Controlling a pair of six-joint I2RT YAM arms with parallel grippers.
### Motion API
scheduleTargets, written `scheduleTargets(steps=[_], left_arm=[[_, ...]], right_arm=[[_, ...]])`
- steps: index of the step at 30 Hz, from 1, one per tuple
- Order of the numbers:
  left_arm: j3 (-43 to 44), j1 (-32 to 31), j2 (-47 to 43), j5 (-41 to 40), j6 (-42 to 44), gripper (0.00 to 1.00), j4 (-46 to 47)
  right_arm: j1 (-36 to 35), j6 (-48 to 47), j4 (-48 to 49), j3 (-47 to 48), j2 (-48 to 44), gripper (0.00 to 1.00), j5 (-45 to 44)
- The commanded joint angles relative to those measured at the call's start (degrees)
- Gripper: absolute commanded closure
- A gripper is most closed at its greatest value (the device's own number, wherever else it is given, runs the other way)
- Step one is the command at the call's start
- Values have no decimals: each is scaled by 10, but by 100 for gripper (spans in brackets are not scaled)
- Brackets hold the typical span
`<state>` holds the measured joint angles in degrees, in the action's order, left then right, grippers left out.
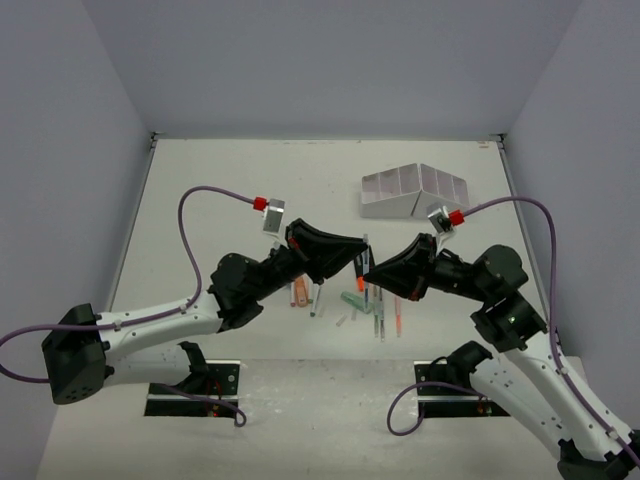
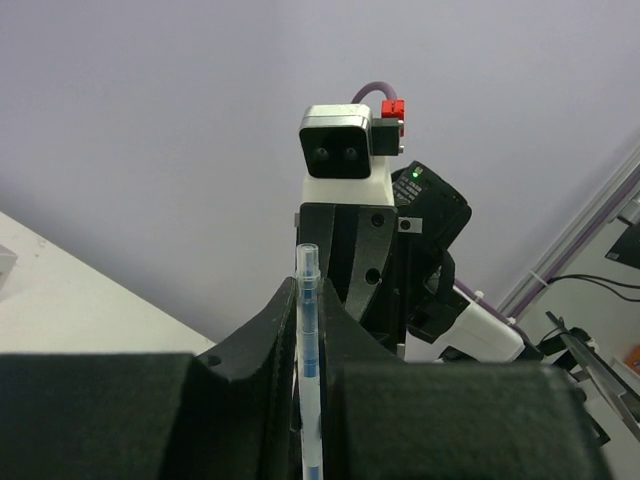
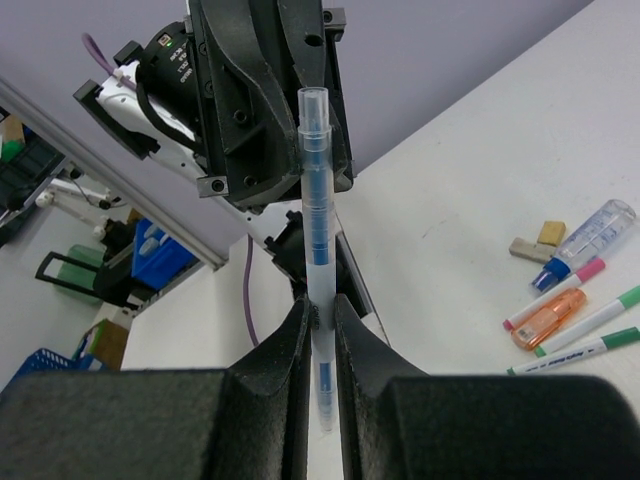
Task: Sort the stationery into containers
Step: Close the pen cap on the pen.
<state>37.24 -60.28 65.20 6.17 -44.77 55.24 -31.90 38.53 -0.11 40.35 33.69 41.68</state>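
Clear plastic with a blue core, the pen (image 3: 316, 200) stands upright in the air over the middle of the tabletop (image 1: 230, 190), shared between both arms. The right gripper (image 3: 318, 310) is pinched onto its lower barrel. The left gripper (image 2: 310, 345) brackets it too, but I cannot tell whether those jaws press or hang slack. For a clean handover, one grip should be firm before the other lets go. The white organizer (image 1: 390, 208) waits near the far right corner, beyond the loose stationery (image 1: 365, 305).
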Motion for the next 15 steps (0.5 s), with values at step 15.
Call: scheduleTargets(steps=[15], left_arm=[[51, -4, 5, 52, 55, 100, -70]], right_arm=[[3, -44, 41, 12, 25, 90, 64]])
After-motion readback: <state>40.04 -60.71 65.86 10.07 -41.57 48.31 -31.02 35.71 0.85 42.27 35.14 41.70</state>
